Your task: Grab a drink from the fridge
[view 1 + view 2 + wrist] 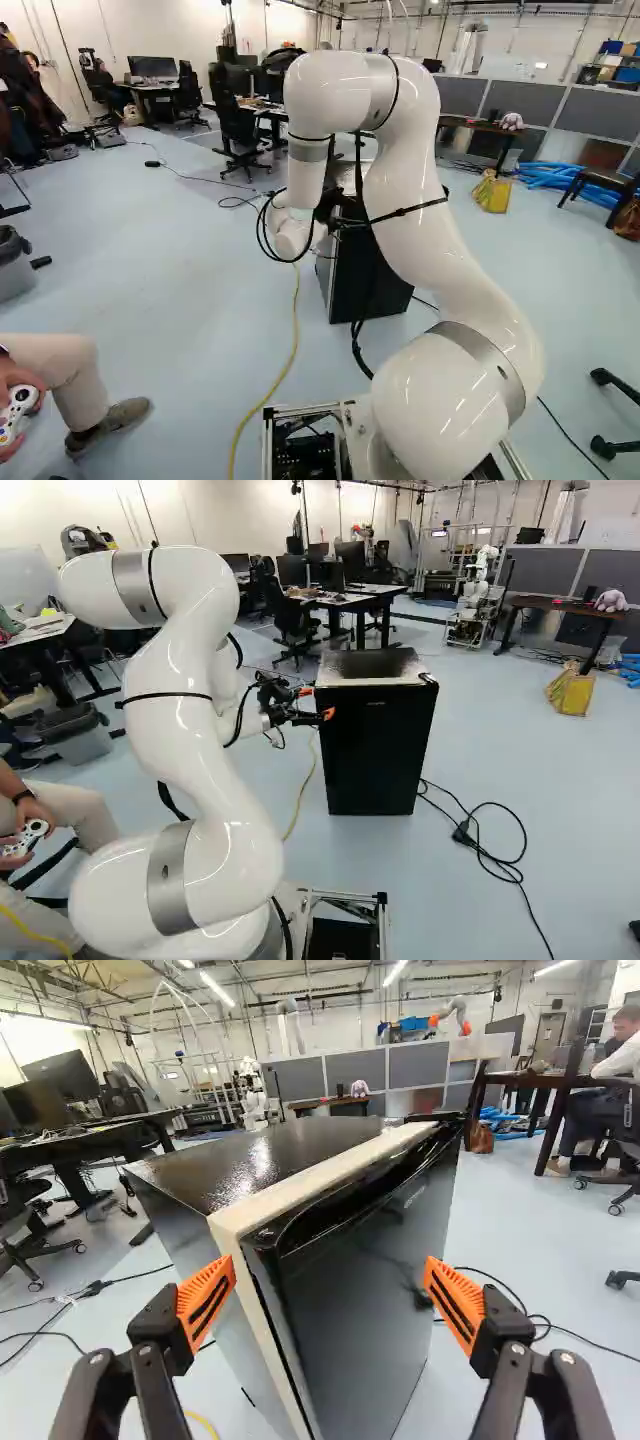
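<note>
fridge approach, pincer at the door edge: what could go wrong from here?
1. The pincer is open, with the near corner of the fridge between its fingers. Closing there might clamp door and body together, so the door wouldn't open.
2. Pushing further ahead, an orange pad could catch the side and shove the fridge.
3. A yellow cable runs along the floor beside the base; driving could snag it.
</note>
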Tool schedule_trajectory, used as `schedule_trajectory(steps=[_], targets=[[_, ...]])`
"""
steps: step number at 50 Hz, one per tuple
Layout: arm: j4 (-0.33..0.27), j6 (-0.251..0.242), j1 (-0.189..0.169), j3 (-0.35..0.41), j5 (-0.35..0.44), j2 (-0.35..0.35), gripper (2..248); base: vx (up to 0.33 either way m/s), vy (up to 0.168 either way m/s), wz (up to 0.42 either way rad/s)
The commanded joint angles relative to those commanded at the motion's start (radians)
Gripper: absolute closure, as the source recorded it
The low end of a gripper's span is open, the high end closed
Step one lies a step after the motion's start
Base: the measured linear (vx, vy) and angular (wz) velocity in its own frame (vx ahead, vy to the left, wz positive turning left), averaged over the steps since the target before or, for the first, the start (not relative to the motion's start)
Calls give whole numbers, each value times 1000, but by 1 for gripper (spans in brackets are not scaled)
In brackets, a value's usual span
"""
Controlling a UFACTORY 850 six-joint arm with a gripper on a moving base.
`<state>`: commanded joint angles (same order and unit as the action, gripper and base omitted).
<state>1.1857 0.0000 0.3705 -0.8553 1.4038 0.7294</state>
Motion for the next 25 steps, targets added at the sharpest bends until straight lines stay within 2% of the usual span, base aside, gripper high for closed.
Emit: schedule_trajectory(steps=[25], targets=[[27,0,-10,17,0,-9,3,0,0,0]])
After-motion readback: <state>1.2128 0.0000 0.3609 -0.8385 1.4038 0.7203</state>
